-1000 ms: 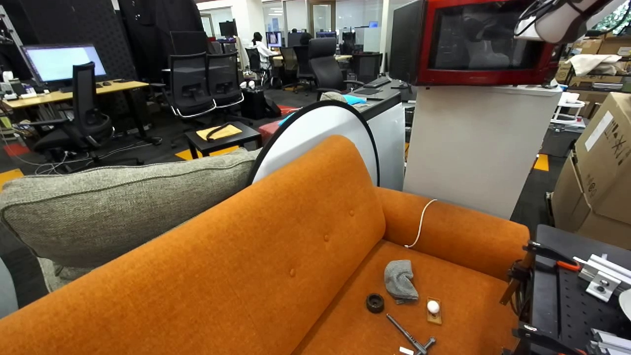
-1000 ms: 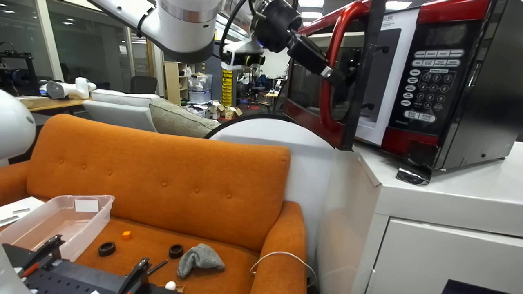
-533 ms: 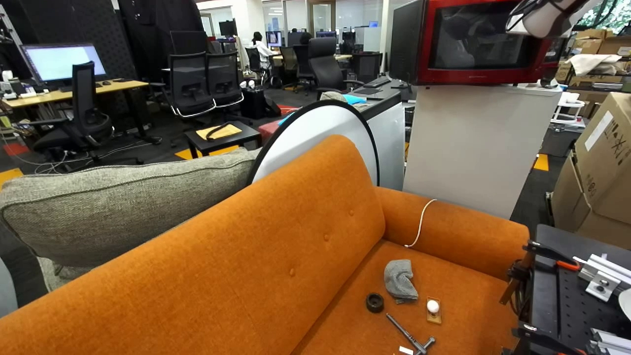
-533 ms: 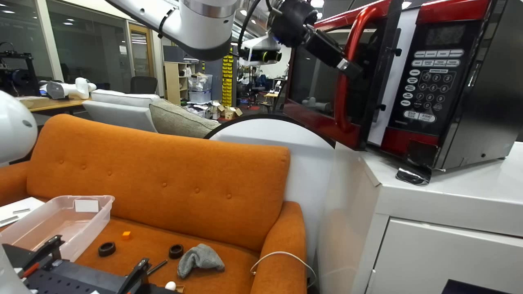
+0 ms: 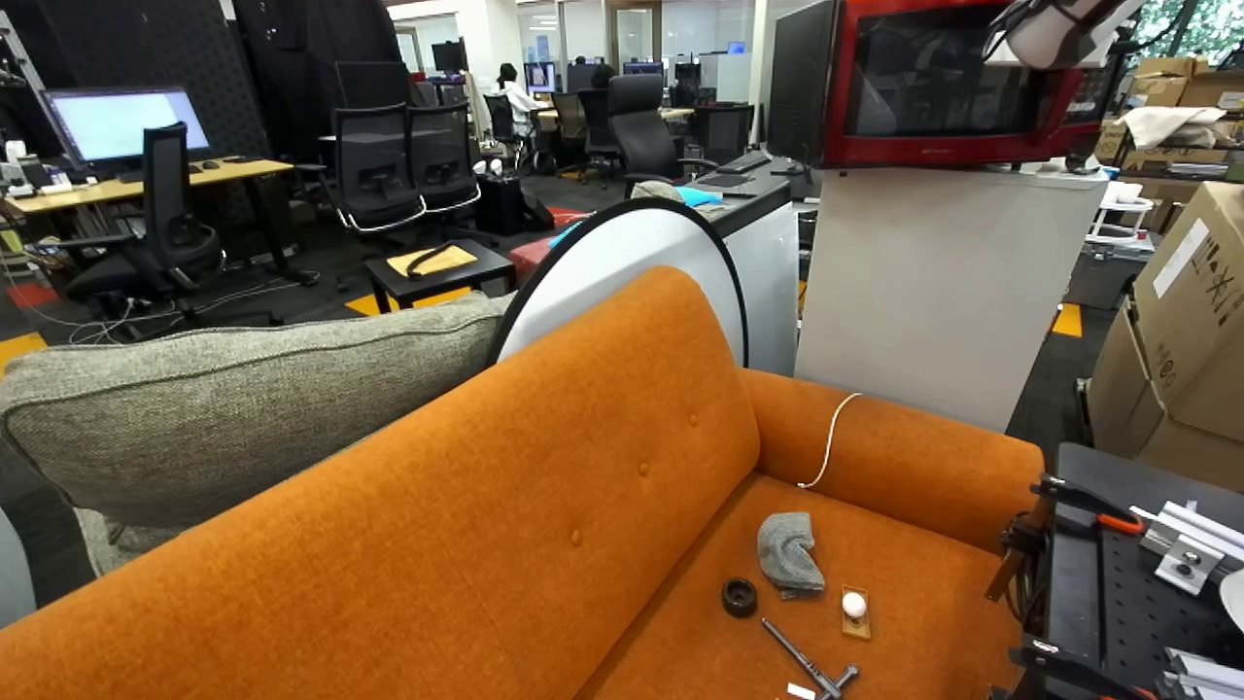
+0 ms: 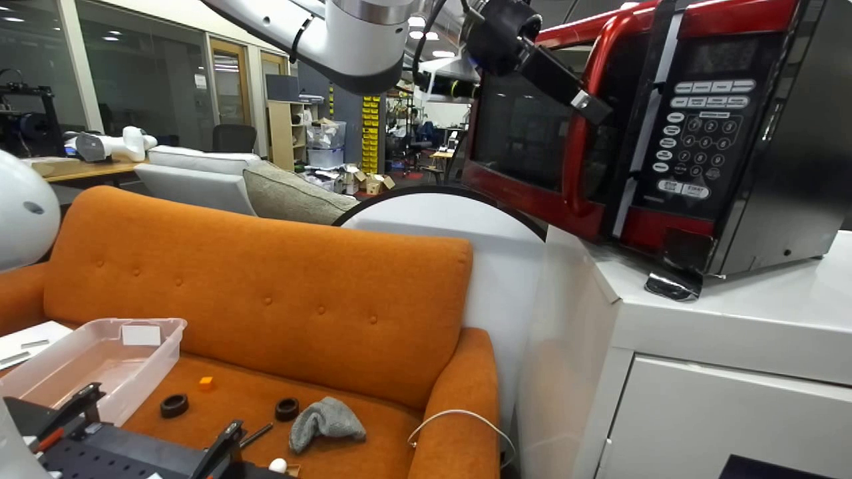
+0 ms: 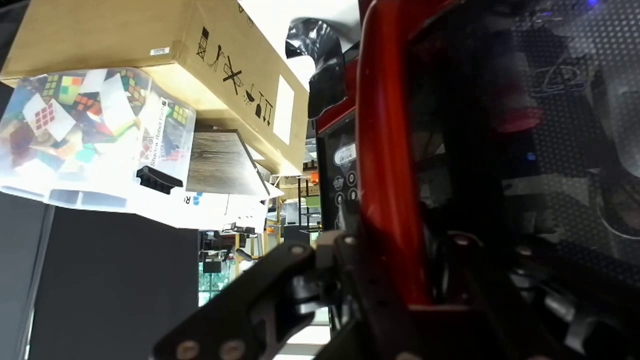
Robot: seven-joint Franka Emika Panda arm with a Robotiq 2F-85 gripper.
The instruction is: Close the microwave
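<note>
The glossy red microwave [image 6: 705,126] sits on a white cabinet [image 6: 719,412]. Its dark-windowed door [image 6: 522,133] is slightly ajar, with a narrow pale strip showing between door edge and control panel. In an exterior view the microwave front [image 5: 933,87] is partly covered by the arm [image 5: 1059,39]. My gripper [image 6: 592,106] is at the upper part of the red door handle [image 6: 579,159]. In the wrist view the handle [image 7: 387,125] runs between my gripper's fingers [image 7: 400,245], one on each side, and they look shut on it. The fingertips are dark and blurred there.
An orange sofa [image 6: 266,266] stands beside the cabinet, with a grey cloth [image 6: 326,422] and small items on its seat. A round white reflector panel [image 6: 439,213] stands behind it. A large cardboard box [image 5: 1195,292] and a black rail table [image 5: 1127,554] are at the right.
The microwave door has swung toward the body, narrowing the gap from wide to a thin strip. My gripper and arm have moved along with the handle.
</note>
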